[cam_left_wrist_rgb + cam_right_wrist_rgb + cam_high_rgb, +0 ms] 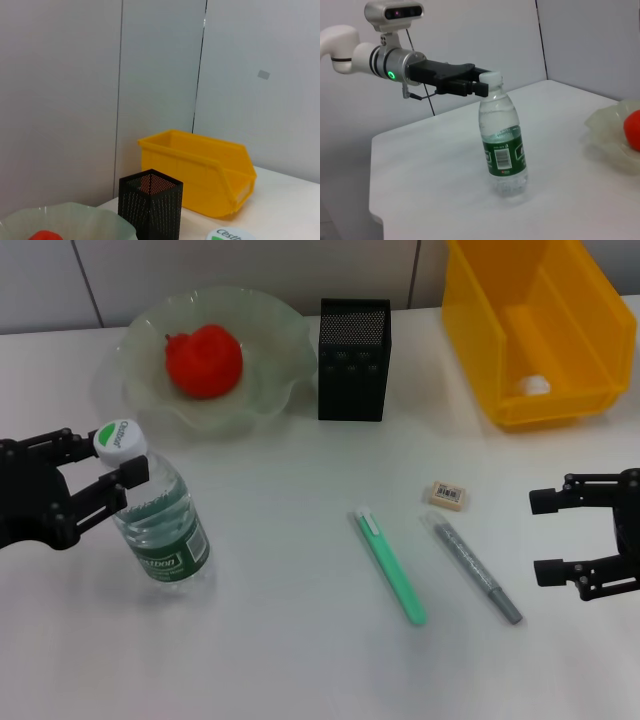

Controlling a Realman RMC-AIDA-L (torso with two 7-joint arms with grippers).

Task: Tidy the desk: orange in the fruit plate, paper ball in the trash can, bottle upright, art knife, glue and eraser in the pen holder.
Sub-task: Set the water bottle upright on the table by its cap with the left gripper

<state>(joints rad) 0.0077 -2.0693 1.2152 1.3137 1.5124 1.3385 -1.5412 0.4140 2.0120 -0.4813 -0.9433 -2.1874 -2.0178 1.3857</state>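
while the bottle (160,525) stands upright on the white tabletop (300,660) at the robot's left, we find the left end effector (122,472) level with its white cap, one finger on either side of the neck; from the head view and the right wrist view we cannot tell whether the fingers press the cap or only bracket it. we locate the right end effector (548,537) low over the tabletop at the robot's right, its two fingers spread apart and gripping nothing. the orange (204,361) lies inside the fruit plate (262,322) at the far left of the tabletop. just beside the plate stands the pen holder (353,360), upright, and further right sits the trash can (560,340), in which we see a small white object (534,384) on the floor of the bin. the eraser (447,494) lies flat on the tabletop, between the pen holder and the right end effector. near it we note two long items lying side by side but apart: a green pen-shaped tool (390,566) and a grey pen-shaped tool (477,571). both point away from the robot at a slight angle.
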